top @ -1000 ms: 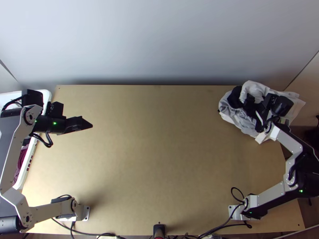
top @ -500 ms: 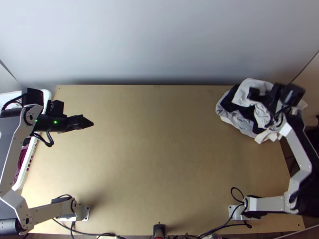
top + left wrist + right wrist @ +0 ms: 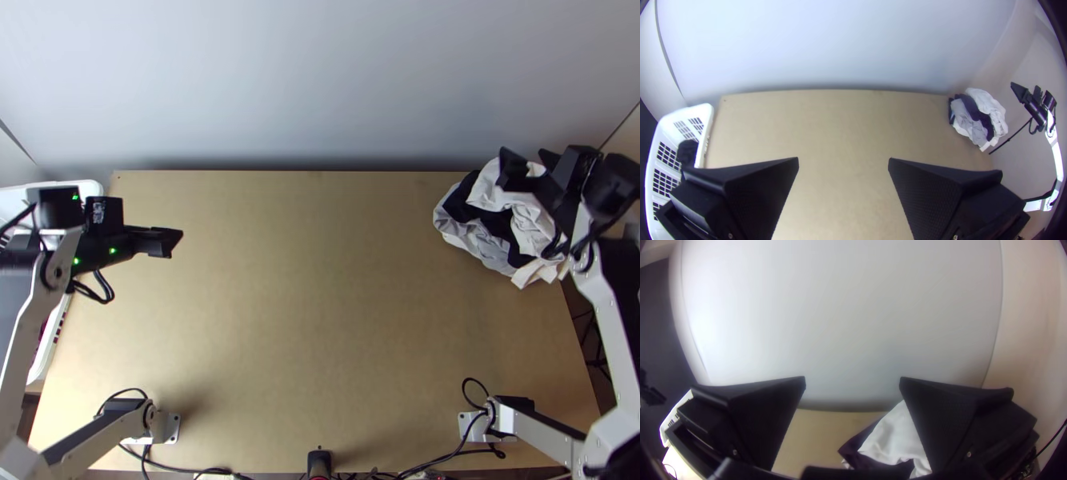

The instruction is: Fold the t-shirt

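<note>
Pale wall (image 3: 320,80), across the upper frame of the top view, behind a light wooden table (image 3: 320,280).

Left gripper (image 3: 170,241): left of the frame, over the table; fingers spread wide.

Right gripper (image 3: 525,162): upper right; fingers likewise spread, standing apart from the clothes in the left wrist view.

Clothes heap (image 3: 480,232): white, black and light grey, bunched at the table's upper right corner; which piece is the t-shirt cannot be told.

White basket (image 3: 94,190): left edge of the frame, slotted sides; dark cloth (image 3: 687,152) inside, bunched.

Table surface: bare wood through the middle. Black cables (image 3: 474,450): lower edge, right of centre, near the right arm's base.
</note>
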{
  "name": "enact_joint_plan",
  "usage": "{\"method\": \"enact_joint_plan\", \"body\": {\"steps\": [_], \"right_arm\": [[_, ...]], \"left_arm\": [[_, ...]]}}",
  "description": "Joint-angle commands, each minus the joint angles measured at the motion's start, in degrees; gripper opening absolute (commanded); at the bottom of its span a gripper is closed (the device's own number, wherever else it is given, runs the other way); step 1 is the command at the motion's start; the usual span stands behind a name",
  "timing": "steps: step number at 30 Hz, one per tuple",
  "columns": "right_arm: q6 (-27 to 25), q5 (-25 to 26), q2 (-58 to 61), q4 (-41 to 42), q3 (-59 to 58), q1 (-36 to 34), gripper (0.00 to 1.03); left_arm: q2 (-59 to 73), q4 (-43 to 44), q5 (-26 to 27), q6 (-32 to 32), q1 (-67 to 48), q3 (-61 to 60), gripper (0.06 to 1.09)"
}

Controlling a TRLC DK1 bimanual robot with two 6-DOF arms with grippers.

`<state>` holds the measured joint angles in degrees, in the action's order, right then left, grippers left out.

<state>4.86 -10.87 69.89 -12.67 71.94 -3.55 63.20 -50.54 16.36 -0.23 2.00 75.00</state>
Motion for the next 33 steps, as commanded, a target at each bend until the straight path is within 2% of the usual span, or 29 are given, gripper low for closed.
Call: {"method": "enact_joint_plan", "body": {"steps": [1, 3, 5, 9, 12, 15, 19, 22, 24, 27, 28, 30, 33], "right_arm": [[-1.87, 0.59, -9.07, -0.87, -9.54, 7.16, 0.98], [-3.81, 4.02, -10.21, -1.31, -12.88, 10.67, 0.98], [-4.16, 4.63, -12.32, -0.52, -17.45, 12.52, 0.98], [-4.16, 6.39, -19.17, 11.79, -30.28, 14.45, 0.98], [-7.15, 8.41, -24.45, 13.28, -37.05, 16.21, 0.98], [-11.28, 14.57, -31.30, 17.94, -45.75, 19.46, 0.98], [-12.95, 16.24, -46.42, 16.88, -56.47, 22.10, 0.98], [-15.76, 16.15, -70.85, 17.41, -66.32, 22.18, 0.98], [-15.67, 16.50, -67.69, 17.68, -65.53, 21.92, 0.98], [-12.51, 16.41, -70.24, 12.49, -66.05, 22.54, 0.98], [-11.81, 16.41, -70.15, 8.71, -66.14, 23.24, 0.98], [-11.28, 16.32, -69.89, 1.86, -66.41, 25.08, 0.98], [-12.16, 16.32, -70.06, 0.71, -66.41, 25.70, 0.98]], "left_arm": [[-10.99, 15.83, -14.51, -0.12, -2.97, -9.88, 1.04], [-15.83, 22.86, -18.12, -0.39, -3.85, -16.03, 1.04], [-19.96, 26.64, -20.40, 0.32, -5.08, -21.65, 1.04], [-27.16, 27.96, -21.28, 1.28, -5.60, -29.65, 1.04], [-33.84, 30.15, -22.60, 4.71, -5.69, -34.75, 1.04], [-40.35, 32.44, -22.51, 8.14, -7.27, -40.81, 1.04], [-48.87, 34.64, -22.69, 8.84, -7.45, -48.28, 1.04], [-59.42, 42.28, -22.60, 11.04, -5.52, -57.60, 1.04], [-63.64, 50.19, -22.95, 11.04, -4.72, -63.14, 1.04], [-63.55, 49.58, -23.39, 9.46, -4.11, -66.83, 1.04], [-63.38, 48.79, -23.39, 7.70, -4.64, -68.23, 1.04], [-63.38, 40.09, -23.13, 5.59, -5.95, -70.61, 1.04], [-61.88, 37.98, -17.24, 4.54, -6.48, -70.70, 1.04]]}}
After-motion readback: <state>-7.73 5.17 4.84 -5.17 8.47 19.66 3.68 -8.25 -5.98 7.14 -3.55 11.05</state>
